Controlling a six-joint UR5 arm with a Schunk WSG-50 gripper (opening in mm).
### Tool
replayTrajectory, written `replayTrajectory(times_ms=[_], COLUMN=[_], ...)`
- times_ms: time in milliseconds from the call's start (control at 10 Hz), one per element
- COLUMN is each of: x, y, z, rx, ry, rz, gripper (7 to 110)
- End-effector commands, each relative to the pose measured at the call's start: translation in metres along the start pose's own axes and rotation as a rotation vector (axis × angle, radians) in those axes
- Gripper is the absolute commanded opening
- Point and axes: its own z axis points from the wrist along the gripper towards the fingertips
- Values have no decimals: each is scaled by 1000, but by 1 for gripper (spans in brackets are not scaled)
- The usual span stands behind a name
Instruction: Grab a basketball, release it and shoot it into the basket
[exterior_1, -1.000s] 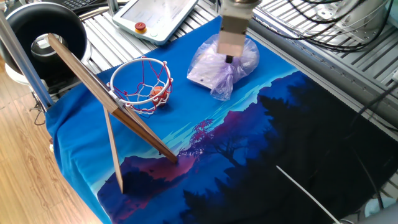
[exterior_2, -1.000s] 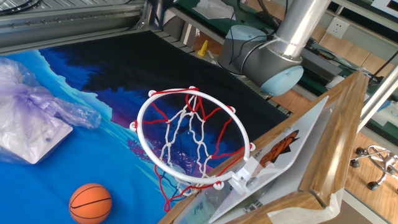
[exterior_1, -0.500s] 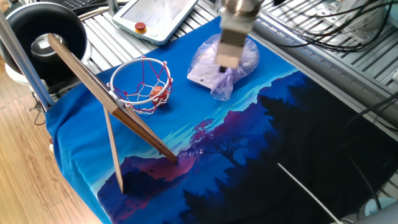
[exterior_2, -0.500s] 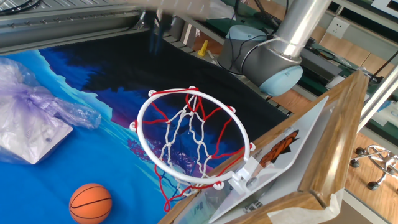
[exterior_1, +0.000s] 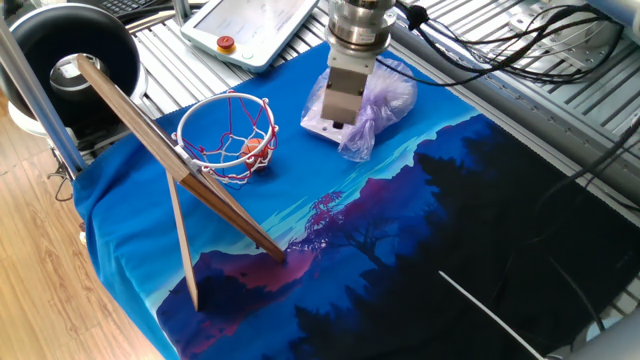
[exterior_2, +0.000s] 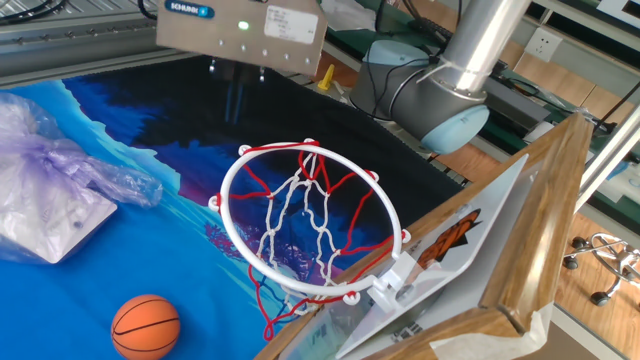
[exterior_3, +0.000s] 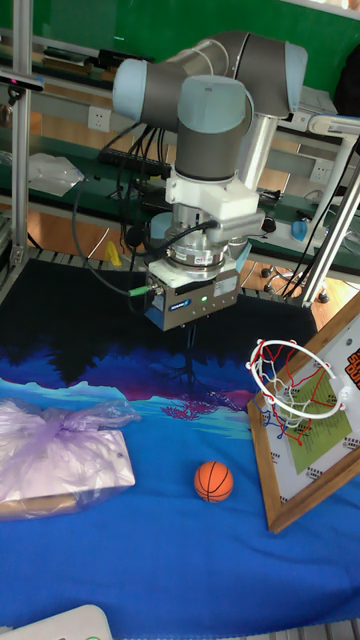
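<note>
The basketball is a small orange ball lying on the blue cloth beside the basket. It also shows low on the cloth and through the net. The basket has a white rim, a red-and-white net and a wooden backboard. My gripper hangs above the cloth, up and to the left of the ball and well clear of it. It holds nothing. Its thin dark fingers blur against the black cloth, so their gap is unclear. From the other side, the gripper stands over the bag's edge.
A pale purple plastic bag lies on the cloth left of the ball. Off the cloth are a black round tub and a white pendant. The arm's base stands behind the hoop.
The gripper has swung from over the bag toward the hoop side and come lower. It now shows at the top of the other fixed view. The ball and hoop have not moved.
</note>
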Motion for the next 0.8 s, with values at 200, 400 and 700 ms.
replayTrajectory(times_ms=[200,400,700], x=[1,-27,-54], y=[-7,-2,-50], z=[2,1,38], rx=[26,5,22], ry=[14,-97,-95], rz=[64,46,-177], gripper=[7,7,7])
